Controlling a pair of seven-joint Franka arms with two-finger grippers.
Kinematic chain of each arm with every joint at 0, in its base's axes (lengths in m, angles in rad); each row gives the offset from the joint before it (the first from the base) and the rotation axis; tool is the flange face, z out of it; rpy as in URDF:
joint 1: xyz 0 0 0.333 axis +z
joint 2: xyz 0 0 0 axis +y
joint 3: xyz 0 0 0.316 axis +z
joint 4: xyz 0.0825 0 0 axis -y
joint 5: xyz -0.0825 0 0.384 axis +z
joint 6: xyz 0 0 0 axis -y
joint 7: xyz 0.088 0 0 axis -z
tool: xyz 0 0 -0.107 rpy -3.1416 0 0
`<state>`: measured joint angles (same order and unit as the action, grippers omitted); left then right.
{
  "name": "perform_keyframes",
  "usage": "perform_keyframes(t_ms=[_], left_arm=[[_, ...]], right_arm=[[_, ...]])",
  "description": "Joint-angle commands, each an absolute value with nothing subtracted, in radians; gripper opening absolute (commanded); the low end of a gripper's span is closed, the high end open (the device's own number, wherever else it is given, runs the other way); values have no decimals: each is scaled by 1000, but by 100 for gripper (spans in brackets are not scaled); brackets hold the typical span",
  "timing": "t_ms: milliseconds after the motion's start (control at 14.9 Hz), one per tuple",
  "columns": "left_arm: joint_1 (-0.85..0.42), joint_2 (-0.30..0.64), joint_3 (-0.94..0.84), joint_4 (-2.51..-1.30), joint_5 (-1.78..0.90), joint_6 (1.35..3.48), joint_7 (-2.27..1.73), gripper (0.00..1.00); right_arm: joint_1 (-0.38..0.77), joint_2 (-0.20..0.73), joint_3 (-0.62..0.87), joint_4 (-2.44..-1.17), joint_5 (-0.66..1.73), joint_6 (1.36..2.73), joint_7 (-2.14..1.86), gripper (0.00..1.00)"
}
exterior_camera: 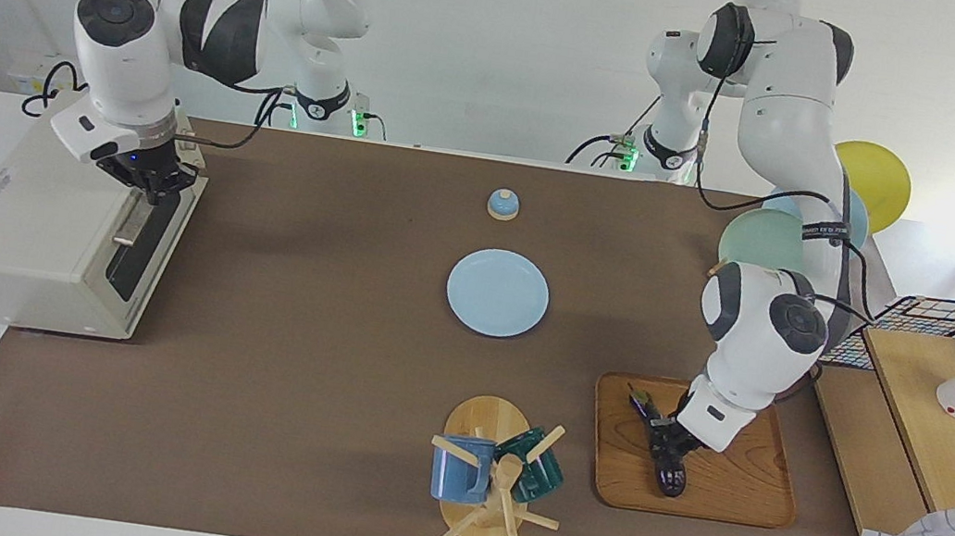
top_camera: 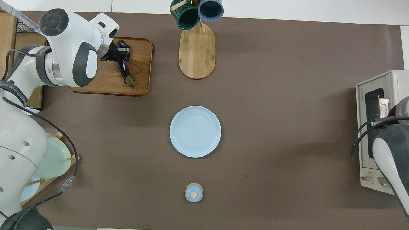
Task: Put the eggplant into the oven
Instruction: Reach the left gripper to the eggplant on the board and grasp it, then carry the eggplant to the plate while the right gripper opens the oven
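At the right arm's end of the worktop (exterior_camera: 305, 431), the oven (exterior_camera: 42, 244) has the right claw (exterior_camera: 145, 186) at the upper edge of its door, though I cannot tell whether it is closed on the handle. On the wooden tray (exterior_camera: 734, 500), at the left arm's end, the left claw (exterior_camera: 667, 437) is down over the eggplant (exterior_camera: 672, 479). Its fingers are still closing near the thick end, not yet gripping; a firm, centred hold would likely keep the slender eggplant level when lifted.
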<state>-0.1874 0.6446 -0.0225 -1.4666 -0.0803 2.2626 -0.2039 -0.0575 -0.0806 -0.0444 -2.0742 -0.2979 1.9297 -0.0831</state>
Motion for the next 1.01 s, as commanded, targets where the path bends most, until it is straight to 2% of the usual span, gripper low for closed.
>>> perform_keyframes(t_ms=[0, 202, 336, 471, 605, 739, 941], left_arm=[[-199, 609, -6, -1516, -64, 2280, -224, 0], [-202, 600, -6, -1485, -69, 2228, -254, 0], [-206, 536, -15, -1499, -72, 2201, -313, 0], [-231, 438, -18, -1512, -84, 2072, -365, 0], [-308, 364, -17, -1534, -92, 1987, -475, 0], [-398, 292, -18, -1612, -92, 1996, -599, 0], [-492, 243, -18, -1710, -94, 2017, -609, 0]], right_arm=[[-71, -78, -48, -2140, -324, 1993, -87, 0], [-54, -75, -46, -2146, -311, 2017, -84, 0], [-37, -57, -43, -2148, -302, 2037, -58, 0], [-15, -43, -43, -2161, -258, 2071, -49, 0], [11, -26, -43, -2164, -239, 2088, -28, 0], [14, -5, -43, -2187, -226, 2144, -11, 0], [15, 8, -43, -2239, -206, 2236, -9, 0]])
